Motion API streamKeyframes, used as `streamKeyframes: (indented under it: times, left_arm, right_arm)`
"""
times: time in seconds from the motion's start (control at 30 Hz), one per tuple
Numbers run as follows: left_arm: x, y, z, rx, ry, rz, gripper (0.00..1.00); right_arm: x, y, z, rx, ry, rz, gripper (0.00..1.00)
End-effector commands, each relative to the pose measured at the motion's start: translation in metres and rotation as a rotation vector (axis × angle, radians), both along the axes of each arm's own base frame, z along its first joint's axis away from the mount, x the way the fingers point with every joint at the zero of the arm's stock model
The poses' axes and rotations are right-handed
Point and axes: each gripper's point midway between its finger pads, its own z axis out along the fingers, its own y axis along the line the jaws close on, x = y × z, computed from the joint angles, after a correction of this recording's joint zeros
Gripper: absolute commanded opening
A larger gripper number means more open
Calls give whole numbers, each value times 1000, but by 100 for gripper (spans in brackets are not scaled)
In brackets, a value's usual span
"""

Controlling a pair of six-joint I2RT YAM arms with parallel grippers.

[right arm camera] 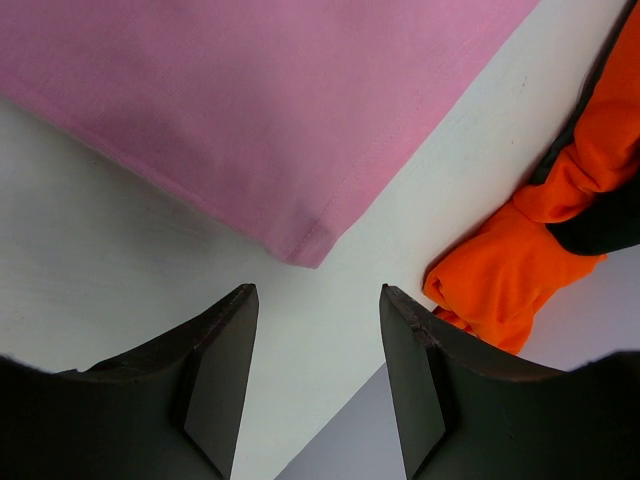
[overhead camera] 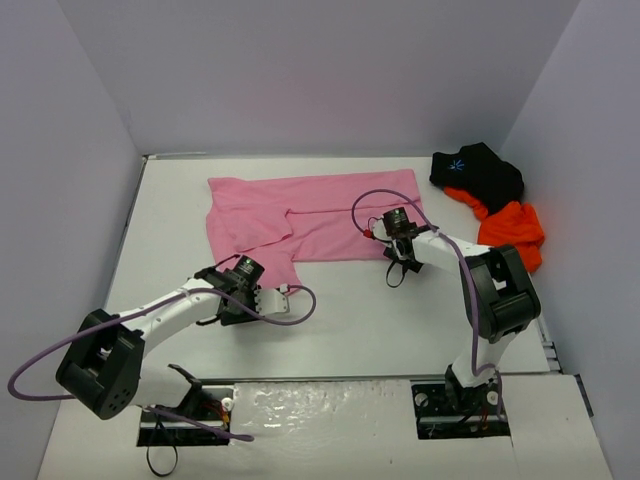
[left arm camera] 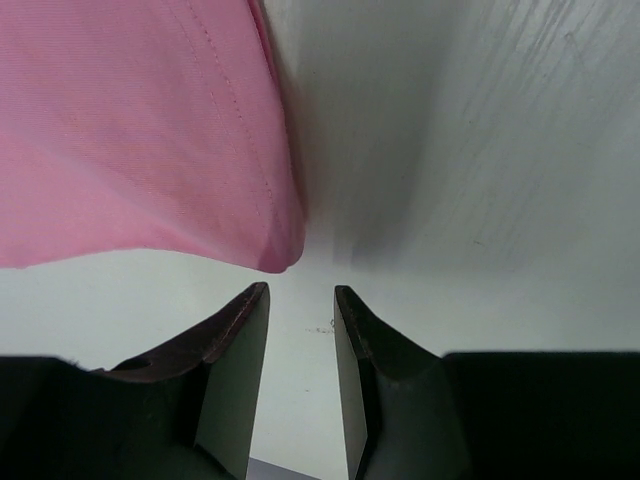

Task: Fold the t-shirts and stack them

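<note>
Our left gripper point(left arm camera: 300, 292), parted and empty, sits just short of a corner of the pink t-shirt point(overhead camera: 310, 215); our right gripper point(right arm camera: 315, 290), likewise parted, faces another. Farther along the bench point(overhead camera: 400, 320) we see the orange t-shirt point(overhead camera: 512, 228) and black t-shirt point(overhead camera: 480, 170) heaped, touching.

You get the pink t-shirt point(left arm camera: 130, 120) only in part in both wrist views; it runs off each picture's top edge. At the counter's point(overhead camera: 350, 330) far right corner the black t-shirt point(overhead camera: 478, 172), its print too small to make out, covers part of the orange t-shirt point(overhead camera: 512, 230)
</note>
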Motion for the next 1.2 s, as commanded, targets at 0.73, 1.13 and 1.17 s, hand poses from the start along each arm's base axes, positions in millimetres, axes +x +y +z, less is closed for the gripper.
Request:
streamKeyframes:
  times: [0.73, 1.13, 1.17]
  left_arm:
    - [44, -19, -14, -28, -169, -33, 37]
    - [44, -27, -14, -33, -153, -63, 0]
    - [43, -26, -13, -33, -152, -61, 0]
  right_arm:
    - [17, 9, 13, -10, -81, -44, 49]
    - [23, 11, 12, -22, -83, -45, 50]
    - [24, 10, 13, -28, -88, -49, 50]
